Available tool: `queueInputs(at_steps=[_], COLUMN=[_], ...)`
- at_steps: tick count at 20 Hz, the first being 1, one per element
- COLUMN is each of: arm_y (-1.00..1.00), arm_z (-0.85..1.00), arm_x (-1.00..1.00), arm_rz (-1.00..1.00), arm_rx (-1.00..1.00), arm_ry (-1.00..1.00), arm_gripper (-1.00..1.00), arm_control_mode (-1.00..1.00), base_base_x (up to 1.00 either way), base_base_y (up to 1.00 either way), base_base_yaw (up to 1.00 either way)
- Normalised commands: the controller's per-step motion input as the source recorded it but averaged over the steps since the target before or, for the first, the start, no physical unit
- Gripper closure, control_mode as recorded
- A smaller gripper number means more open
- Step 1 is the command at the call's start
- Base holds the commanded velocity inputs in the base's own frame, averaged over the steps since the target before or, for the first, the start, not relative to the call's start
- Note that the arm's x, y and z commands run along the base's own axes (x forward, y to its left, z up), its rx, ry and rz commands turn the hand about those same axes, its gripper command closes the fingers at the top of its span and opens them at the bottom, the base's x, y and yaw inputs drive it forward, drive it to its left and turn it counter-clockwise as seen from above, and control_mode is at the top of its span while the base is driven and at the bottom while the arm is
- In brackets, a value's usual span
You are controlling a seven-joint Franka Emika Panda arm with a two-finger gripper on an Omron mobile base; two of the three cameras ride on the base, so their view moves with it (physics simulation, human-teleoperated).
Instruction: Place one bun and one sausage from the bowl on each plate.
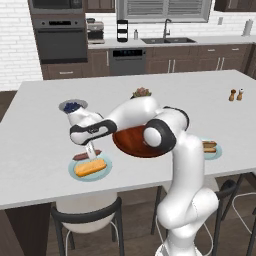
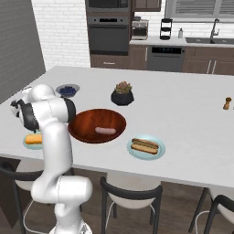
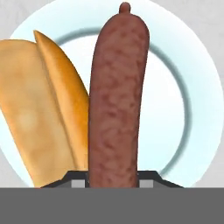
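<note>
Here my pincer (image 1: 90,151) is clenched on a sausage (image 3: 116,100), hovering over the near plate (image 3: 192,87) on the tabletop (image 1: 30,150), just beside the bun (image 1: 90,167) lying there. Another sausage (image 2: 105,130) lies in the bowl (image 2: 87,119); the far plate (image 2: 157,154) carries only a bun.
</note>
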Motion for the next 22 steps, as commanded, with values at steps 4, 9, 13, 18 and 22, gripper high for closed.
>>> queueInputs(at_steps=[4, 9, 13, 18, 22], arm_y=[0.02, 0.00, 0.00, -0.01, -0.06], arm_z=[-0.29, -0.18, -0.12, -0.03, 0.00], arm_x=[0.05, 0.02, -0.10, -0.16, -0.05], arm_rz=[0.10, 0.08, 0.08, 0.03, 0.03], arm_rx=[0.00, 0.00, 0.00, 0.00, 0.00], arm_ry=[0.00, 0.00, 0.00, -0.03, -0.07], arm_gripper=[1.00, 1.00, -1.00, -1.00, -1.00], arm_control_mode=[-1.00, -1.00, -1.00, -1.00, -1.00], base_base_x=[0.00, 0.00, 0.00, 0.00, 0.00], base_base_y=[0.00, 0.00, 0.00, 0.00, 0.00], base_base_yaw=[0.00, 0.00, 0.00, 0.00, 0.00])
